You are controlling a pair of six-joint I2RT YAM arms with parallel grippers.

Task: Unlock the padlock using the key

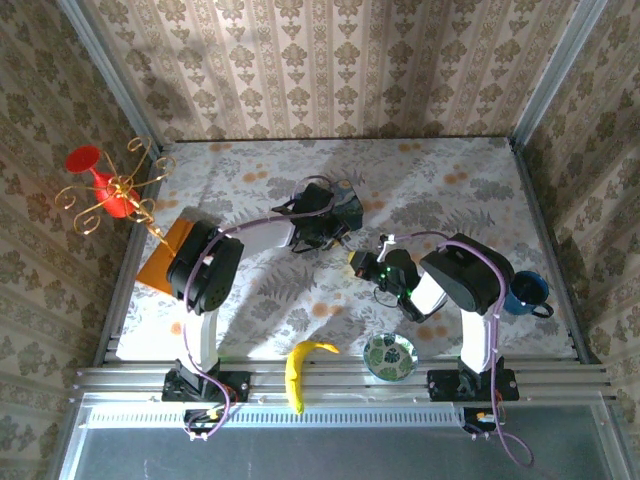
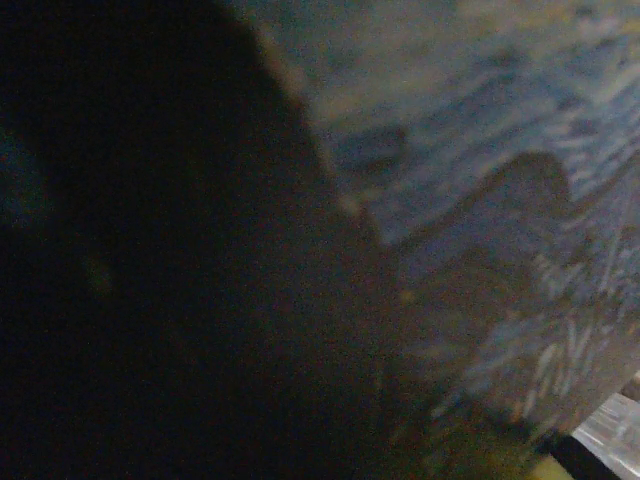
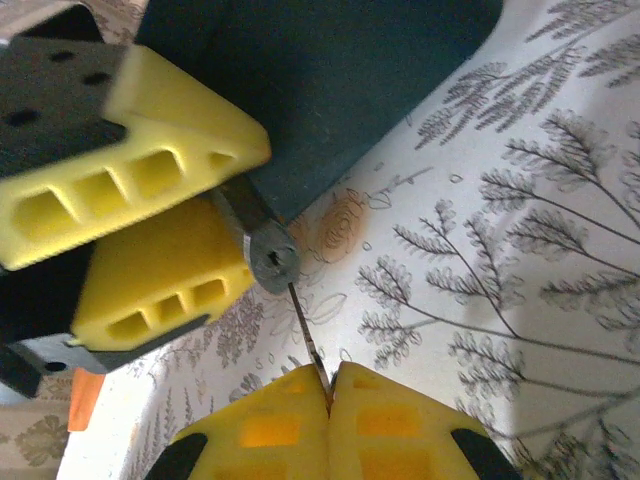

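Out in the middle of the flowery counter [image 1: 450, 190] both arms lean in toward each other beside the blue box [image 1: 348, 205]. From the right wrist you get the close look: the left gripper [image 3: 240, 210] has its yellow fingers clamped on the padlock [image 3: 268, 255], a small grey metal piece poking out between them with its round face and dark slot turned toward the other arm. The padlock is held up off the counter, right against the lower edge of the box.

The right gripper [image 3: 328, 375] is pressed closed on the key [image 3: 308, 335] – only a thin blade sticks out from between its two yellow pads, slanting up toward the lock. The tip meets the lower rim of the round face, just under the slot; I can't say it is inside.

The left wrist view is dark and blurred, showing painted blue swirls of the box very close.

Near the arm bases lie a banana [image 1: 298, 372] and a patterned bowl [image 1: 390, 356], with a blue mug [image 1: 525, 292] off to the right – all well apart from the lock.
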